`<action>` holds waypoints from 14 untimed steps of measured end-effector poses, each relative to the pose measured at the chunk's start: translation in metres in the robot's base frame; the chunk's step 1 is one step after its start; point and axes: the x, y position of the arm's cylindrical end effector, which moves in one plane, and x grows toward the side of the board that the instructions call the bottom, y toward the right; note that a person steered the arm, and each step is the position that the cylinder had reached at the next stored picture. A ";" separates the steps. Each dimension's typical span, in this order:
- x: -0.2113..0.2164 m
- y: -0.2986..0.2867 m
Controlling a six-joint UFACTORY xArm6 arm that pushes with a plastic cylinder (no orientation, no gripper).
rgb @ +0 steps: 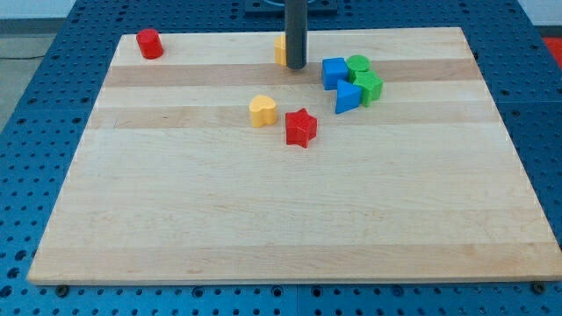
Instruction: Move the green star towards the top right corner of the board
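Observation:
The green star (371, 86) lies right of the board's top centre, touching a blue triangle (347, 96) on its left and a green round block (357, 64) above it. A blue cube (334, 71) sits just left of the green round block. My tip (295, 67) stands near the board's top edge, left of the blue cube and apart from it, well left of the green star. A yellow block (280, 50) is partly hidden behind the rod.
A yellow heart (262, 111) and a red star (300, 128) lie near the board's middle. A red cylinder (149, 44) stands at the top left corner. The wooden board (263, 219) rests on a blue perforated table.

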 end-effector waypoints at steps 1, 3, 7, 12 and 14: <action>-0.007 -0.001; -0.007 -0.011; 0.076 0.009; 0.089 0.114; 0.098 0.137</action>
